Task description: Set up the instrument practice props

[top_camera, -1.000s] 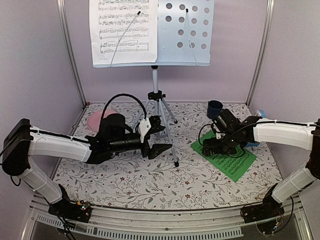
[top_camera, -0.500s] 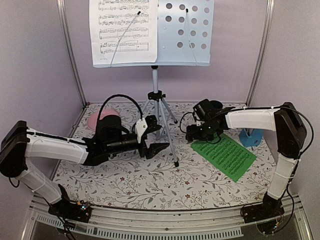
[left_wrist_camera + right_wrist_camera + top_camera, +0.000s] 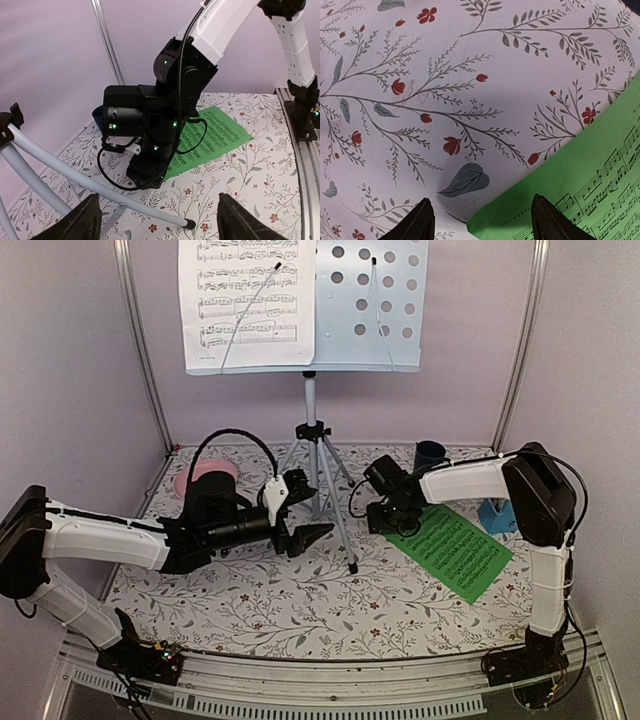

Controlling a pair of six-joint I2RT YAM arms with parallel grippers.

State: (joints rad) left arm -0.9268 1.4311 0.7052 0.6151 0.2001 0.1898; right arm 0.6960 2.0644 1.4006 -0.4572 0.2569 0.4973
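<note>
The pale perforated music stand (image 3: 372,302) rises at the back on its silver tripod (image 3: 312,435), with a white sheet-music page (image 3: 245,302) on its left half. A green page (image 3: 455,552) lies flat on the table right of centre. The blue metronome (image 3: 497,515) stands just beyond it. My right gripper (image 3: 385,522) is low at the green page's left corner. In the right wrist view its jaws (image 3: 482,225) are open, straddling the corner of the green page (image 3: 580,200). My left gripper (image 3: 312,533) hangs open beside a tripod leg (image 3: 100,186), holding nothing.
A pink plate (image 3: 205,478) lies at the back left behind my left arm. A dark blue mug (image 3: 430,453) stands at the back right. Frame posts and purple walls close in both sides. The tripod's front leg ends near the table's middle (image 3: 352,568).
My right arm has swung left from over the green page to its left corner, and its jaws have narrowed. The left arm has drifted slightly left.
</note>
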